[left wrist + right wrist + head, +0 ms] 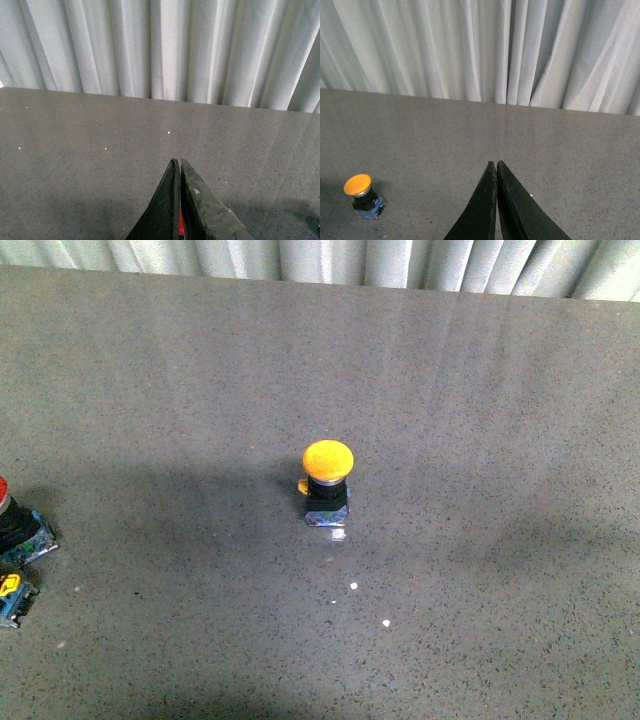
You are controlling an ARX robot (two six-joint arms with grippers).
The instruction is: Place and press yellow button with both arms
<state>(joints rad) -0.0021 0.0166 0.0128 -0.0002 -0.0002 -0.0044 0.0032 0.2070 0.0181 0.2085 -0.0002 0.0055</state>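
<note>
One yellow-orange dome-capped push-button (327, 483) upright mid grey speckled worktop (480, 390): placement apparently done. Left hand (178, 162), right hand (496, 164) clenched, empty, away; press pending.

At the front view's left edge, a red-capped button (8, 518) on a black body is cut off, as is the small blue part (10, 595) with a yellow bit just nearer us. We cannot make out either arm there (only gripper tips show, in the wrist views). Something red between the left gripper (177, 161) fingers is too hidden to identify.
</note>
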